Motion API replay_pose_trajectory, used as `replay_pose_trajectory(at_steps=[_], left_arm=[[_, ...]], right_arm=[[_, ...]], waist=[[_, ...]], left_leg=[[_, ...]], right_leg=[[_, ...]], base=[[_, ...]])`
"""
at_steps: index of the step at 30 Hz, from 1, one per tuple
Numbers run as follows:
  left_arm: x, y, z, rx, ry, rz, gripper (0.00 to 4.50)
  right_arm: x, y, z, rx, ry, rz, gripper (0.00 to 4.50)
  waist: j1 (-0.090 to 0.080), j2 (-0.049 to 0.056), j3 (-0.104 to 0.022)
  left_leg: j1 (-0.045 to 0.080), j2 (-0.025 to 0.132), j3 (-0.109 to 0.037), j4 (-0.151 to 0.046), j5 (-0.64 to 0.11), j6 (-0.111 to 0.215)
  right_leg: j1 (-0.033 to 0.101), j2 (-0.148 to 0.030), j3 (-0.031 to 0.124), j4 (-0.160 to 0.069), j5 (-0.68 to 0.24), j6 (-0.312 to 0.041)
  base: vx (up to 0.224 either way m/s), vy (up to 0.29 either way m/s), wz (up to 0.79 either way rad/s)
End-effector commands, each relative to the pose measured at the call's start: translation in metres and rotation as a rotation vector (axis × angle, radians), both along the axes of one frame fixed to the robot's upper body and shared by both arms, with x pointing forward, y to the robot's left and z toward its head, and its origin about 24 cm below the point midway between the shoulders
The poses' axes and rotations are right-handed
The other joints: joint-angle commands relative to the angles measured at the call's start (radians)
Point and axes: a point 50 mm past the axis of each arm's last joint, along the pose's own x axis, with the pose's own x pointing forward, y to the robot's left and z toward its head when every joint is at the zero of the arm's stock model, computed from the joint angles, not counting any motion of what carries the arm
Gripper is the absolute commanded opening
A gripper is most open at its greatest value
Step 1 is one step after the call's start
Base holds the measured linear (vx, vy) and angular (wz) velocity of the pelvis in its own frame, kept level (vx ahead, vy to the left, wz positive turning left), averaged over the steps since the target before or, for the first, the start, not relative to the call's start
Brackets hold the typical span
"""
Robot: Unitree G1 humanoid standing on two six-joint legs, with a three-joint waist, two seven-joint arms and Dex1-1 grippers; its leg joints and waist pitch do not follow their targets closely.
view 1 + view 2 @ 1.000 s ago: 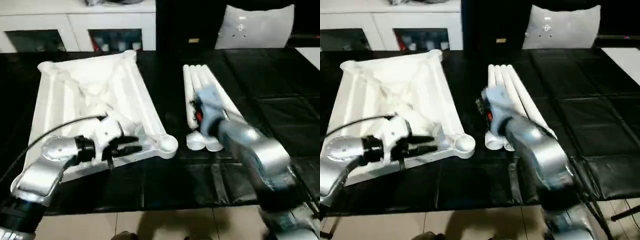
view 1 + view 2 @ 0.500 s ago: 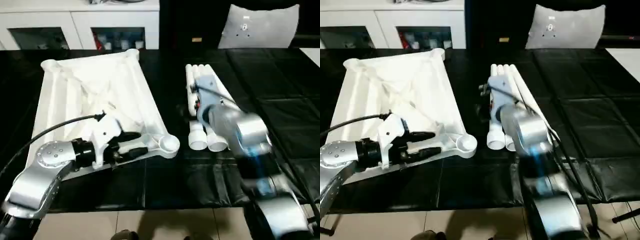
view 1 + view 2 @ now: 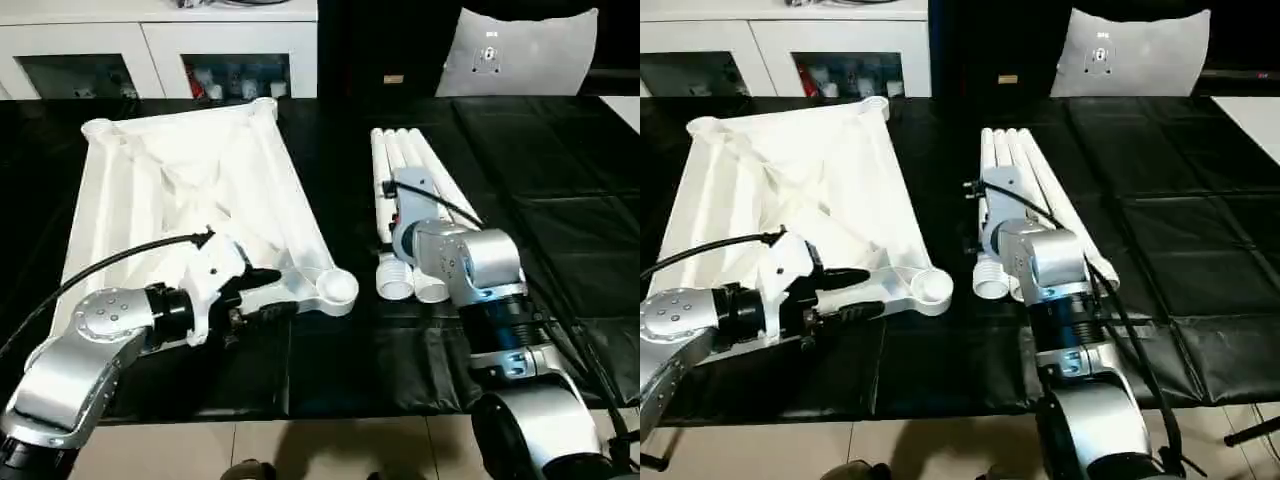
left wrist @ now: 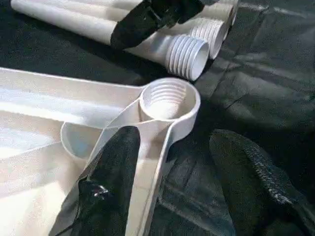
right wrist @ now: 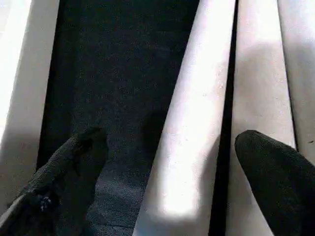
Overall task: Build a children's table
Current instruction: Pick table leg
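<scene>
The children's table top [image 3: 190,185] lies upside down on the left, ribs up, its near corner socket [image 3: 335,288] empty. Several white legs [image 3: 415,170] lie side by side to its right, threaded ends [image 4: 189,51] toward me. My left gripper [image 3: 268,294] is open and straddles the top's near rim just behind that socket. One of its fingers [image 4: 110,182] is over a rib, the other over the black cover. My right gripper [image 5: 172,172] hangs open over the legs, with the leftmost leg [image 5: 192,123] between its wide-spread fingers.
A black cover [image 3: 560,200] spreads over the work table, whose front edge runs close to me with floor tiles below. White cabinets [image 3: 150,50] stand behind, and a white cushion [image 3: 525,50] leans at the back right.
My left gripper has opened off the top's near rim, where it was shut a second ago. My right forearm has swung in, its gripper staying over the legs.
</scene>
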Motion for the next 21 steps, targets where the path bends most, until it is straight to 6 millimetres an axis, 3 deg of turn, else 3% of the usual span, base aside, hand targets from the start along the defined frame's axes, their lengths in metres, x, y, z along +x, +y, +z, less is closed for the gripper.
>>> replay_pose_trajectory(at_steps=[1, 21], left_arm=[[-0.002, -0.001, 0.002, 0.011, -0.006, -0.006, 2.61], [-0.001, -0.008, -0.002, 0.01, 0.008, -0.001, 2.61]], right_arm=[[0.0, 0.005, 0.001, 0.03, 0.03, 0.024, 4.5], [-0.004, 0.009, -0.014, 0.098, 0.153, 0.071, 4.5]], waist=[[0.003, 0.01, -0.07], [0.004, 0.001, -0.067]], left_leg=[[0.032, 0.055, -0.015, -0.065, -0.039, -0.056], [0.03, 0.058, -0.012, -0.063, -0.025, -0.017]], right_leg=[[0.039, -0.053, 0.023, -0.047, 0.196, -0.211], [0.039, -0.056, 0.023, -0.049, 0.177, -0.235]], base=[[0.0, 0.0, 0.0], [0.0, 0.0, 0.0]])
